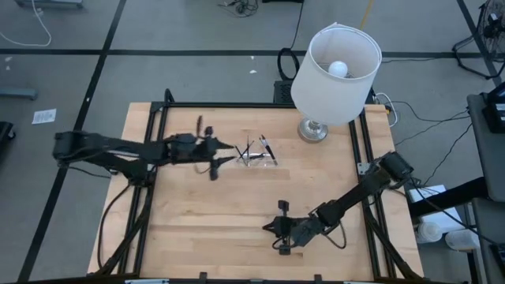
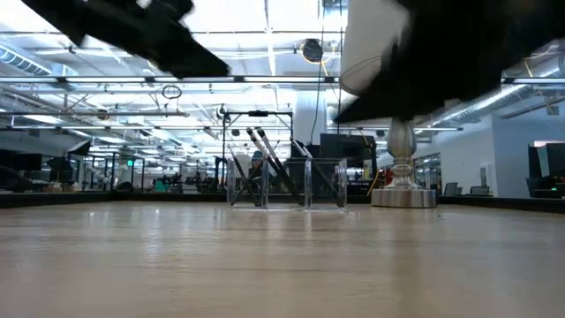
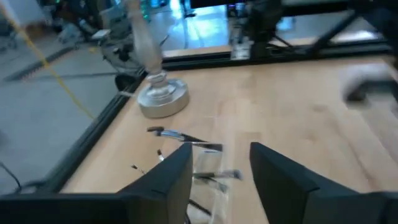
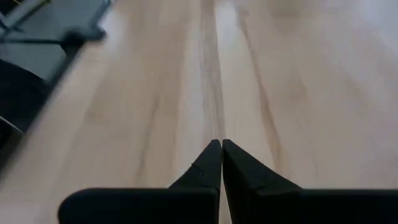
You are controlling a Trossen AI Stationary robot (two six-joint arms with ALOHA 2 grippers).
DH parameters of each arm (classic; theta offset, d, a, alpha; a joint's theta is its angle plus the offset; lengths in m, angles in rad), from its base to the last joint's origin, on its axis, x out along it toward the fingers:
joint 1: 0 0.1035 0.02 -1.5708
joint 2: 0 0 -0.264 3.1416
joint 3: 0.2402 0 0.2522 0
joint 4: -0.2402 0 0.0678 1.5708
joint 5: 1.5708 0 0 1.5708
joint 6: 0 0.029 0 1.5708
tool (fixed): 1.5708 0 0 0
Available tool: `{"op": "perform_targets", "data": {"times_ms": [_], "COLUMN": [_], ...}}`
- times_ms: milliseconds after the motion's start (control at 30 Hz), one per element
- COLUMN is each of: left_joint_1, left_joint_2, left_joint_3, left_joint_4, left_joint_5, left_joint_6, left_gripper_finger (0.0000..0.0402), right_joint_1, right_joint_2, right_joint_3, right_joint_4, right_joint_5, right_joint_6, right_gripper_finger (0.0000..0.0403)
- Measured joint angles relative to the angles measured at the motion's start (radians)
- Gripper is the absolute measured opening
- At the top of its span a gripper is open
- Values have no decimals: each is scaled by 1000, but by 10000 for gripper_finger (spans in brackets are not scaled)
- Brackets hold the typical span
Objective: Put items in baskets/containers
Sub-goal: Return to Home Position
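Beside the clear tray [image 1: 256, 160] at the worktop's [image 1: 205, 213] far middle, left tool [image 1: 230, 150] hangs wide and empty, brushes [image 1: 267, 146] leaning inside. Right tool [image 1: 282, 229] sits pinched shut, near edge. Looks like retreat time: lift clear, swing home.

One wooden table [image 1: 237, 229]. One transparent organizer [image 2: 287, 184] near mid-table, holding dark brushes [image 2: 263, 152]; at least three shafts can be distinguished, but the exact number cannot be resolved. One white-shaded lamp [image 1: 335, 67] by the table's far right corner. Two robot arms: left arm [image 1: 110, 148] and right arm [image 1: 359, 193].
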Motion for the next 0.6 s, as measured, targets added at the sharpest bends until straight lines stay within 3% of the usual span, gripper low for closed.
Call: {"op": "perform_targets", "data": {"times_ms": [100,267,467,600], "left_joint_1": [-61,-117,-117,-117], "left_joint_2": [-170,-428,-692,-829], "left_joint_3": [0,0,1,-28], "left_joint_4": [-187,-441,-662,-587], "left_joint_5": [-42,-153,-319,-331], "left_joint_6": [72,124,85,79], "left_gripper_finger": [128,15,4,3], "right_joint_1": [-24,-86,-196,-255], "right_joint_2": [-125,-372,-723,-921], "right_joint_3": [1,-12,-238,-444], "right_joint_4": [-120,-339,-249,-61], "right_joint_5": [-10,-22,-153,-186], "right_joint_6": [-21,-162,-296,-347], "right_gripper_finger": [1,1,0,0]}}
